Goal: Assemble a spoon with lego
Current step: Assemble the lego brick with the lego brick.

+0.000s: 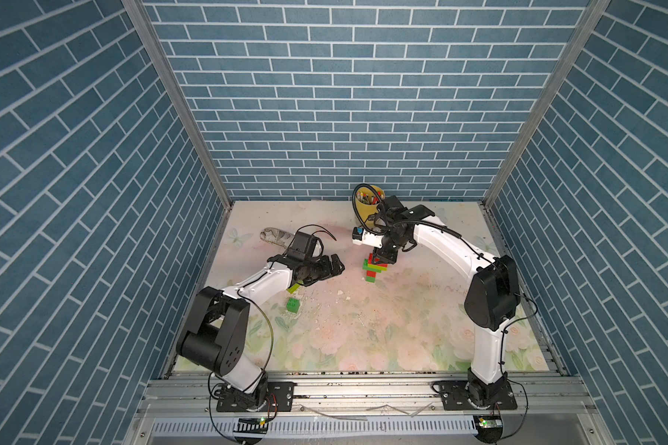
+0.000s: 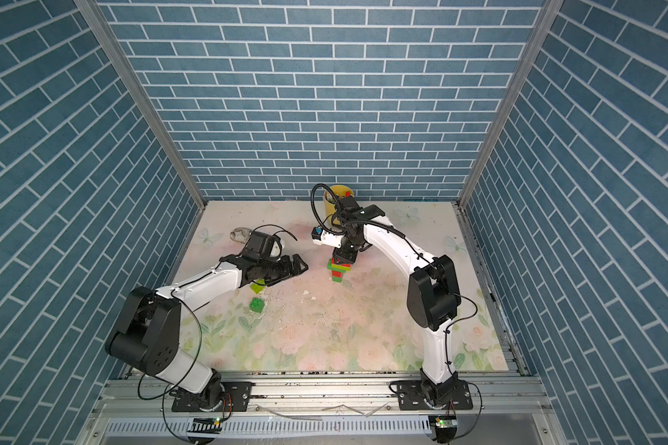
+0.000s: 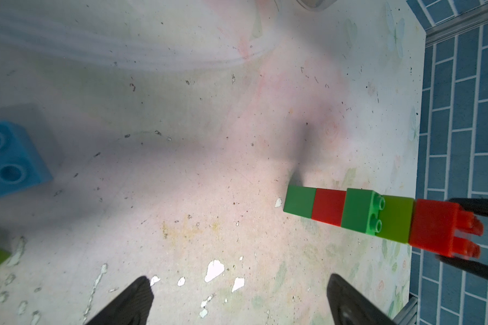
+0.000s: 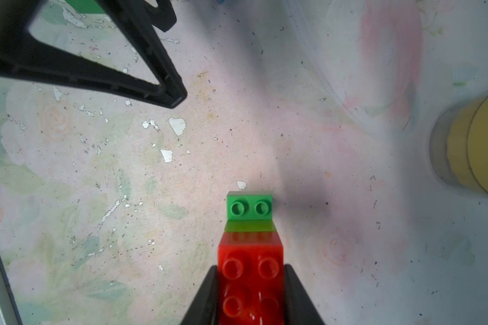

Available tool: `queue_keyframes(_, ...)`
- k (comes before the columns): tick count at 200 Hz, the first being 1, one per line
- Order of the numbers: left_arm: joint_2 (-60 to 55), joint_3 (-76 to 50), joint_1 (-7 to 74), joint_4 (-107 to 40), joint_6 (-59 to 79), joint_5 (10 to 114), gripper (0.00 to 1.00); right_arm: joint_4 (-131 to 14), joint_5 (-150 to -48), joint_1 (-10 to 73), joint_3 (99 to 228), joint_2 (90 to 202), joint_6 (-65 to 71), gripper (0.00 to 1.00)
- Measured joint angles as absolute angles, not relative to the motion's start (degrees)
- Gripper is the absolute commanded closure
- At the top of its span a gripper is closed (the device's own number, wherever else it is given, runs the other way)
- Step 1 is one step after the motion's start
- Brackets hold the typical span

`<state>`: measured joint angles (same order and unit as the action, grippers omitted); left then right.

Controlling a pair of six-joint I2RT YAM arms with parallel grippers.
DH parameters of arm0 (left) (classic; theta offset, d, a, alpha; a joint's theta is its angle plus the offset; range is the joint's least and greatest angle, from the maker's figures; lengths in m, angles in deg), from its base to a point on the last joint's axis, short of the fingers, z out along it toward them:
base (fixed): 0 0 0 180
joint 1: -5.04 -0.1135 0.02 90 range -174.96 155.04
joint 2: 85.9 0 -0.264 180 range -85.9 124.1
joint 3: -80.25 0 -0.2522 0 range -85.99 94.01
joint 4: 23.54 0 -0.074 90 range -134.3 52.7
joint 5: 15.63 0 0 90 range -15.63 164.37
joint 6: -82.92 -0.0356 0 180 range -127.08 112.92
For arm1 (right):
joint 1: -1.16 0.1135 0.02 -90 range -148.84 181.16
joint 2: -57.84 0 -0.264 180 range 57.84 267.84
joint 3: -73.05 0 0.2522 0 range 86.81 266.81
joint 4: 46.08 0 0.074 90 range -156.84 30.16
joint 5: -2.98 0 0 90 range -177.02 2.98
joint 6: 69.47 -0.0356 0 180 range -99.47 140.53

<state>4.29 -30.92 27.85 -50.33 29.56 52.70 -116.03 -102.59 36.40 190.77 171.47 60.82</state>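
While the right gripper (image 1: 382,257) clamps the red top brick between its two black fingers (image 4: 206,298), the spoon (image 1: 375,268) stands upright under it, about midway between the bench's (image 1: 402,331) left and right edges and nearer the rear edge than the front. So far it is a single column. From the foot up, the left wrist view shows a dark green brick, a red one, a longer dark green one, a lime one and a red cap with bare studs (image 3: 350,213). The longer green brick juts out to one side, so two of its studs stay uncovered; the right wrist view looks down on that step (image 4: 250,209). Whether the foot rests on the bench or hangs just above it cannot be told.

The left gripper (image 1: 338,266) hovers near the middle of the bench, just left of the column, with its jaws spread wide and nothing between them (image 3: 238,278).

Loose lego lies near it. A dark green brick (image 1: 293,304) sits studs-up near the left edge, and a lime brick (image 1: 294,287) is half hidden under the left arm just behind it. A light-blue brick (image 3: 12,160) shows only in the left wrist view, blurred.

A yellow cup (image 1: 367,204) stands at the rear edge, behind the right gripper.
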Motion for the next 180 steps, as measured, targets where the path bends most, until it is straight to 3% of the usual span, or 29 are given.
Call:
queue_keyframes(99, 3.24, -30.94, 27.85, -51.23, 29.12, 53.77, 0.01, -113.82, -105.52, 35.48, 188.52, 170.88, 60.3, 0.84)
queue_keyframes(180, 3.09, -30.94, 27.85, -52.24, 28.62, 54.12, 0.01, -116.07, -105.06, 35.51, 191.05, 172.03, 59.91, 0.62)
